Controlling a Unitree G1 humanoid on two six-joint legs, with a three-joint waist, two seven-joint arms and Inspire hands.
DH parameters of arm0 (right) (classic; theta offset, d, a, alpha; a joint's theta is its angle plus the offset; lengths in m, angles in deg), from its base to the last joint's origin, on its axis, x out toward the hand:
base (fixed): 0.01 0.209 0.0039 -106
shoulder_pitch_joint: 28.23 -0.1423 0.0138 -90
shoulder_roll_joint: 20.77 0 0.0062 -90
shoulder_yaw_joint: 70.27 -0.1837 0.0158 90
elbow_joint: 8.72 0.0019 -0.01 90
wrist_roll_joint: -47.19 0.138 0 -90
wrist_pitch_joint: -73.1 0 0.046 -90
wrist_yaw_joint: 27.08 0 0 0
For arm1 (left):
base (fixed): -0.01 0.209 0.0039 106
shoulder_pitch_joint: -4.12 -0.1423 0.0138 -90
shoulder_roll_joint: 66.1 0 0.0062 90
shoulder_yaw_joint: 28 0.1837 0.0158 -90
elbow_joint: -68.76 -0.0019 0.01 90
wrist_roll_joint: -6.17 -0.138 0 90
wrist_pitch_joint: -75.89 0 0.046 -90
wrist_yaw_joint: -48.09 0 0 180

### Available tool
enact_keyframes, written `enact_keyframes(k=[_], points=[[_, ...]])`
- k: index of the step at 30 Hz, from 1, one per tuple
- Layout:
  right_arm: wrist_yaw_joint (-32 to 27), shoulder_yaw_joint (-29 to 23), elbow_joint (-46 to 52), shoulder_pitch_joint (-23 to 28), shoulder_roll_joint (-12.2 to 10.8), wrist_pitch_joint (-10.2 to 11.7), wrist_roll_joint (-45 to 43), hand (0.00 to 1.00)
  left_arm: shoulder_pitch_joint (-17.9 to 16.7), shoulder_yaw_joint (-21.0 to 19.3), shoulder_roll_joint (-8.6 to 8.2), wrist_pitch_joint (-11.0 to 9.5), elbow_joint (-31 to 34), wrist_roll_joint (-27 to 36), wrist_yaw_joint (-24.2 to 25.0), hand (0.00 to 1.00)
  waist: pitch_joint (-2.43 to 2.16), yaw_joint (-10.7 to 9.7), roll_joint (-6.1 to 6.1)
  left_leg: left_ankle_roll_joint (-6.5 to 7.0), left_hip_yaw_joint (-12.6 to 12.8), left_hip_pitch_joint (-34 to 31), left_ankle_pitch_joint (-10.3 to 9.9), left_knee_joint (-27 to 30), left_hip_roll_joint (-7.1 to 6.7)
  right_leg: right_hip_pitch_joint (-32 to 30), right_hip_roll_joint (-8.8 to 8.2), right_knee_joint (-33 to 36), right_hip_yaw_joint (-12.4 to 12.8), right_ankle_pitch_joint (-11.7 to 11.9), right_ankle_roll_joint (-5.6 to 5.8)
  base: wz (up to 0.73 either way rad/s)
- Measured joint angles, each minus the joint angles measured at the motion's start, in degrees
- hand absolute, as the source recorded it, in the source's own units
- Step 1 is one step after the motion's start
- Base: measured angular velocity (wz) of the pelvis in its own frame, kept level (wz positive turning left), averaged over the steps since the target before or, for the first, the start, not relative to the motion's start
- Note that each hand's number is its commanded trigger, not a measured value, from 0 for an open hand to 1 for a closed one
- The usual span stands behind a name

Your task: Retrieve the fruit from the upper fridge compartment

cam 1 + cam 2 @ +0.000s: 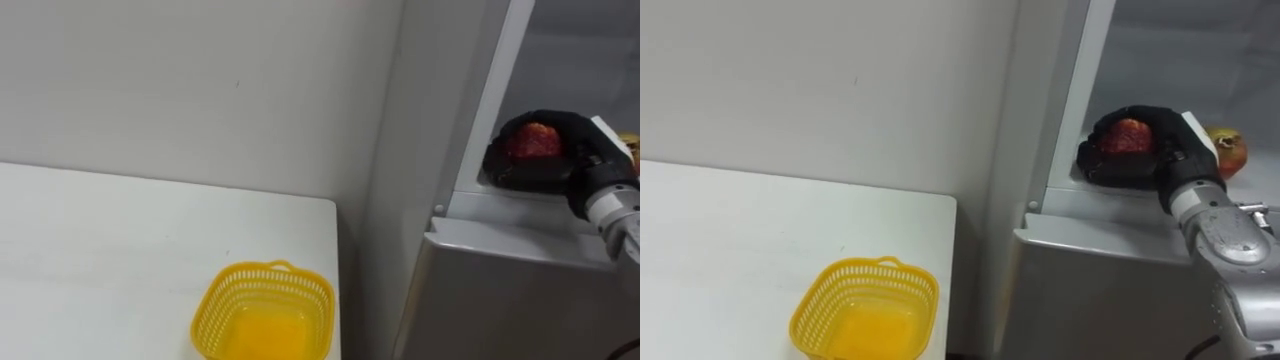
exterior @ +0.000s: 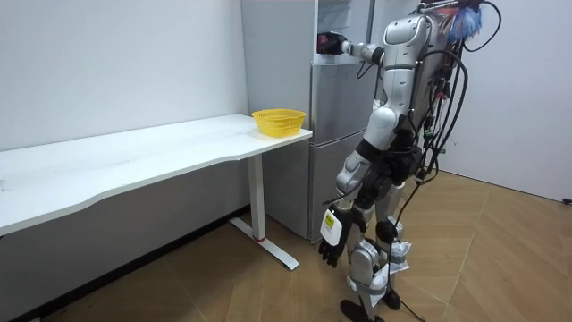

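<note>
Upper compartment of the fridge (image 1: pixel 1090 290) stood open, and the right hand (image 1: pixel 1118 165) was inside with fingers curled round a red fruit (image 1: pixel 1130 133) near the shelf's front edge. A second fruit (image 1: pixel 1228 150) sat just beside it. The yellow basket (image 1: pixel 850 267) on the white table (image 1: pixel 720 250) by the fridge was empty. The left hand (image 2: pixel 331 234) hung by the leg, grip impossible to tell

Yellow basket (image 1: pixel 212 305) on a white table (image 1: pixel 100 260)
The basket sits at six o'clock, close to the table's right edge; a plain wall (image 1: pixel 200 90) spans nine to twelve o'clock behind.
</note>
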Motion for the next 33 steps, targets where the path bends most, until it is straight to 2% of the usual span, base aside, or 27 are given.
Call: enact_keyframes(k=[4, 11, 15, 19, 23, 24, 27, 28, 30, 33], points=[[-0.2, 0.5, 0.9, 0.0, 0.0, -0.2, -0.3, 1.00, 0.1, 0.0, 0.01, 0.1, 0.1, 0.1, 0.0, 0.00, 0.04, 0.0, 0.00, 0.00, 0.1, 0.1, 0.0, -0.2, 0.00, -0.1, -0.01, 0.0, 0.1, 0.0, 0.00, -0.01], [-1.5, 2.3, 5.2, 0.1, -0.1, -1.9, -0.3, 1.00, -0.5, 0.6, 0.10, -0.1, 1.2, 0.1, 0.0, 0.00, 0.13, -0.2, 0.11, -0.09, 1.2, 0.6, 0.1, -1.3, 0.07, -0.2, 0.23, -0.8, 1.1, 0.0, -0.09, -0.09], [-2.9, 2.2, 9.6, 2.4, -0.4, -1.8, -2.8, 1.00, -0.4, 0.7, 0.08, -0.6, 1.1, 0.1, -0.2, 0.00, 0.01, -0.3, -0.10, -0.13, 1.4, 1.1, 0.1, -1.6, 0.13, -0.1, 0.33, -0.8, 1.6, 0.0, -0.09, -0.04], [-6.0, 2.0, 14.1, 5.4, -1.4, -1.4, -5.0, 1.00, 0.2, 1.8, 0.06, -1.5, -0.3, 0.1, -1.8, 0.00, 0.21, -0.3, 0.08, -0.14, 1.3, 1.5, 0.1, -1.7, 0.13, 0.1, 0.34, -0.8, 1.5, 0.0, -0.08, 0.00], [-9.8, 0.6, 20.3, 9.3, -4.1, -1.1, -8.9, 1.00, 0.2, 2.3, -0.32, -2.1, -1.0, -0.1, -2.6, 0.00, 0.41, -0.4, 0.36, -0.15, 1.3, 1.3, 0.1, -2.3, 0.13, 0.0, 0.36, -0.8, 1.6, 0.0, -0.04, 0.00], [-10.1, 0.4, 22.0, 10.1, -4.3, -1.2, -10.1, 1.00, 0.2, 2.3, -0.54, -2.4, -1.1, -0.1, -2.7, 0.00, 0.66, -0.4, 0.74, -0.14, 1.3, 1.3, 0.1, -2.3, 0.11, 0.0, 0.36, -0.8, 1.7, 0.0, 0.00, 0.00], [-11.8, 0.2, 27.3, 12.8, -5.9, -1.2, -15.2, 1.00, 0.0, 2.3, -0.70, -3.4, -1.7, 0.1, -2.7, 0.00, 0.72, -0.4, 1.60, -0.15, 1.4, 1.3, 0.1, -2.6, 0.14, -0.2, 0.44, -0.9, 1.8, 0.1, 0.01, -0.03], [-12.2, 0.2, 28.5, 13.4, -6.4, -1.2, -16.3, 1.00, 0.0, 2.3, -0.81, -3.6, -2.1, 0.1, -2.7, 0.00, 0.58, -0.4, 1.79, -0.16, 1.5, 1.4, 0.1, -2.8, 0.13, -0.3, 0.44, -0.9, 1.8, 0.1, 0.01, 0.00], [-14.5, -0.3, 33.9, 16.7, -9.3, -1.1, -18.7, 1.00, -0.1, 2.2, -1.60, -4.0, -3.6, 0.1, -3.2, 0.00, 0.25, -0.4, 3.11, -0.17, 1.6, 1.7, 0.1, -2.9, 0.14, -0.2, 0.46, -0.9, 1.9, 0.1, 0.02, 0.00], [-16.6, -0.2, 40.6, 21.1, -12.4, -1.1, -20.2, 1.00, -0.1, 2.3, -1.93, -4.3, -4.2, 0.1, -4.1, 0.00, 0.00, -0.6, 3.86, -0.22, 1.6, 1.8, 0.1, -3.0, 0.20, -0.3, 0.52, -1.1, 1.8, 0.0, 0.10, 0.00]])
